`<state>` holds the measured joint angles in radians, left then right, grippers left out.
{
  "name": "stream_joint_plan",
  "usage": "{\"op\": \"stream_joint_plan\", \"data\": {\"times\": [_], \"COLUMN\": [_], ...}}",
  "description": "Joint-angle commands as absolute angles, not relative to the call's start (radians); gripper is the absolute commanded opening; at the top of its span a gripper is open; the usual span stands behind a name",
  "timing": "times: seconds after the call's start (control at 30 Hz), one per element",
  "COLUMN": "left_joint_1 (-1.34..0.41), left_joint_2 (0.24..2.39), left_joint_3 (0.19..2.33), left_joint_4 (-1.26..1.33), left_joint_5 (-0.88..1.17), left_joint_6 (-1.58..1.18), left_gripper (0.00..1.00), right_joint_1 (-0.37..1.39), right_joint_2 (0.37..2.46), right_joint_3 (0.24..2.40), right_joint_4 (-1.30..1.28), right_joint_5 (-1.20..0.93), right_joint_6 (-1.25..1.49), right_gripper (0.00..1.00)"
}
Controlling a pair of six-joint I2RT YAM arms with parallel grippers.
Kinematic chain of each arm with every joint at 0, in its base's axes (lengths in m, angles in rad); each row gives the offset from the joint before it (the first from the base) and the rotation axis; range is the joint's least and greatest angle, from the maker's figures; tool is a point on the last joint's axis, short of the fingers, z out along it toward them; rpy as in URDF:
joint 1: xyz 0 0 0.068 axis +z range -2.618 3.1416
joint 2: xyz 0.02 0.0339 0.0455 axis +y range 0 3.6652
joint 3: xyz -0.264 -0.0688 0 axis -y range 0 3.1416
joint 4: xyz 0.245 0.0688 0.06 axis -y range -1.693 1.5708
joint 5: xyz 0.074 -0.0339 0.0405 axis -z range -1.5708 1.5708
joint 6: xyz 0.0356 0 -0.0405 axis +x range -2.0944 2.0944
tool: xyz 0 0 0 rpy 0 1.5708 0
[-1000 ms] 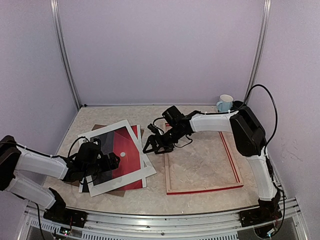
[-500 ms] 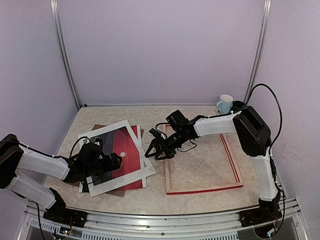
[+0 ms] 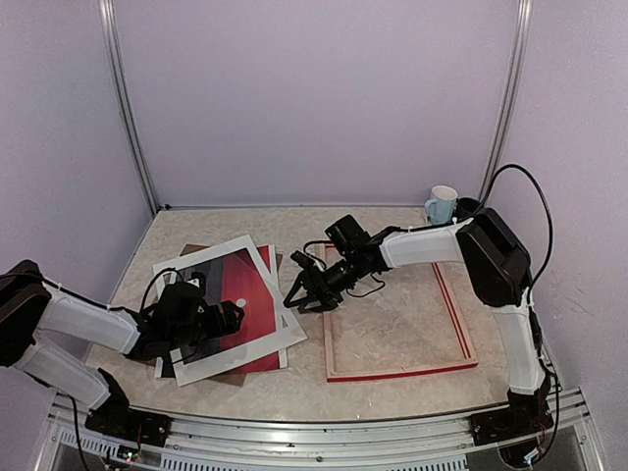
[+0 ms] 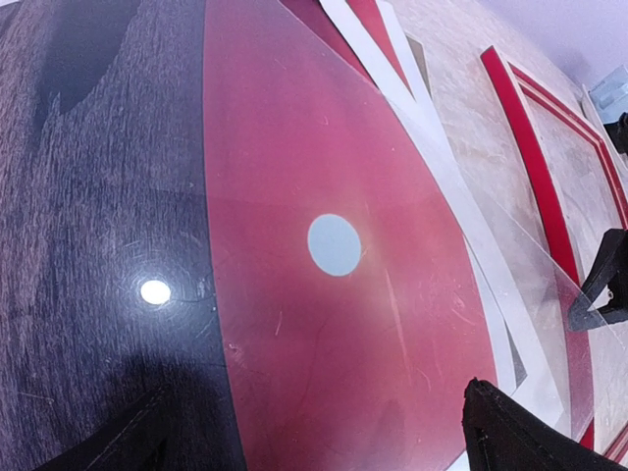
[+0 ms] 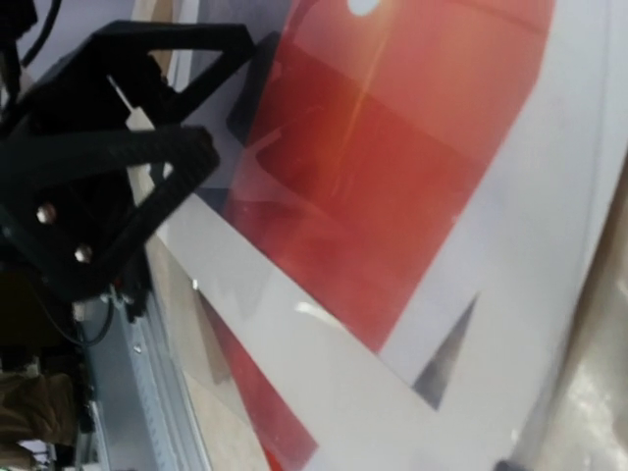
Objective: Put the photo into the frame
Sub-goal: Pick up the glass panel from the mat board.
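Left gripper (image 3: 225, 317): jaws spread as wide as they go, holding nothing, low over the near-left part of the stack.
Left fingertips (image 4: 510, 432): set well apart at the bottom of the left wrist view, above the dark-water and red parts of the print.
Right gripper (image 3: 303, 297): jaws parted with nothing seen between them, at the right-hand corner of the stack, between the stack and the frame's left rail.
Right gripper contact: one fingertip sits at the tip of the clear sheet; I cannot tell whether it touches.
Photo (image 3: 251, 283): lies flat in the stack on the left of the table (image 3: 294, 385), outside the frame, its white sun (image 3: 241, 303) just beyond the left gripper.
Clear sheet (image 4: 535, 265): glossy, lying over the print, with one corner jutting toward the right gripper.
White mat (image 4: 446, 162): skewed around the print, its border crossing another white strip.
Brown board (image 3: 192, 249): under the stack, with a corner showing at the far left.
Frame (image 3: 402, 373): flat, just right of the stack, with the table surface showing through its opening.
Mug (image 3: 442, 203): upright at the far right corner, close behind the frame.
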<state>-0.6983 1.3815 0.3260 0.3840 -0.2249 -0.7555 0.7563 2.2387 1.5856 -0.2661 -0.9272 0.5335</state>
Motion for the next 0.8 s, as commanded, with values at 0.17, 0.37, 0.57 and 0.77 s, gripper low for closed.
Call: {"op": "stream_joint_plan", "data": {"times": [0.17, 0.37, 0.57, 0.77], "left_joint_1": [-0.715, -0.716, -0.716, -0.719], "left_joint_2": [1.411, 1.409, 1.404, 1.400], "left_joint_3": [0.301, 0.301, 0.302, 0.304], "left_joint_4": [0.311, 0.311, 0.313, 0.308], "left_joint_5": [-0.166, -0.167, -0.166, -0.166], "left_joint_6": [-0.779, -0.775, -0.776, -0.778], "left_gripper": [0.99, 0.99, 0.99, 0.99], "right_joint_1": [0.757, 0.757, 0.756, 0.755], "right_joint_2": [2.284, 2.294, 2.277, 2.266], "right_joint_3": [1.640, 1.633, 1.592, 1.570], "right_joint_4": [-0.358, -0.404, -0.391, -0.368], "right_joint_5": [-0.950, -0.942, -0.943, -0.957], "right_joint_6": [0.484, 0.445, 0.440, 0.455], "right_gripper": [0.55, 0.36, 0.14, 0.04]}}
